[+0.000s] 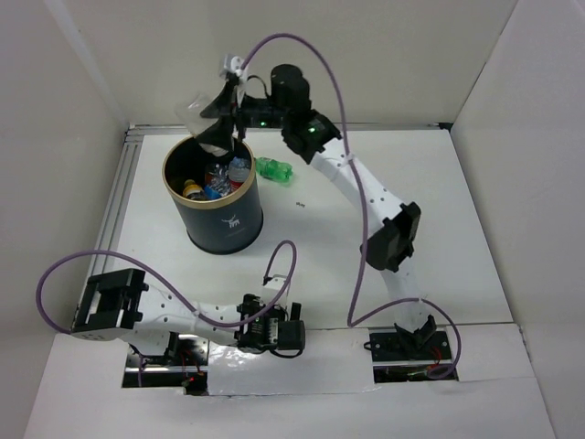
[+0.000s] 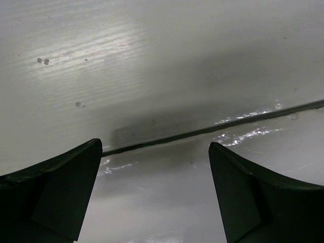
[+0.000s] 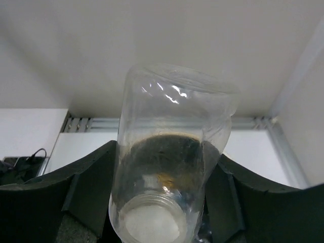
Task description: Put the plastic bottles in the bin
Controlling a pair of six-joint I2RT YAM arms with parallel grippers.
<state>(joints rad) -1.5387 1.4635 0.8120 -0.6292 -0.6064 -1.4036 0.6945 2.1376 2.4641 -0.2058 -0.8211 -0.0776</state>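
Observation:
The bin (image 1: 222, 229) is a black bucket with a tan rim, standing left of the table's centre. Several bottles (image 1: 218, 177) lie inside it. A green bottle (image 1: 274, 170) lies on the table just right of the bin's rim. My right gripper (image 1: 219, 123) hangs above the bin's far rim, shut on a clear plastic bottle (image 1: 195, 113). In the right wrist view the clear bottle (image 3: 172, 126) fills the gap of the right gripper (image 3: 162, 195), its mouth towards the camera and both fingers (image 3: 86, 187) against its sides. My left gripper (image 1: 294, 334) rests low at the near edge, open.
White walls close in the table at the back and on both sides. A metal rail (image 1: 123, 183) runs along the left edge. In the left wrist view the left gripper (image 2: 157, 195) faces a bare white surface with a dark seam (image 2: 212, 129).

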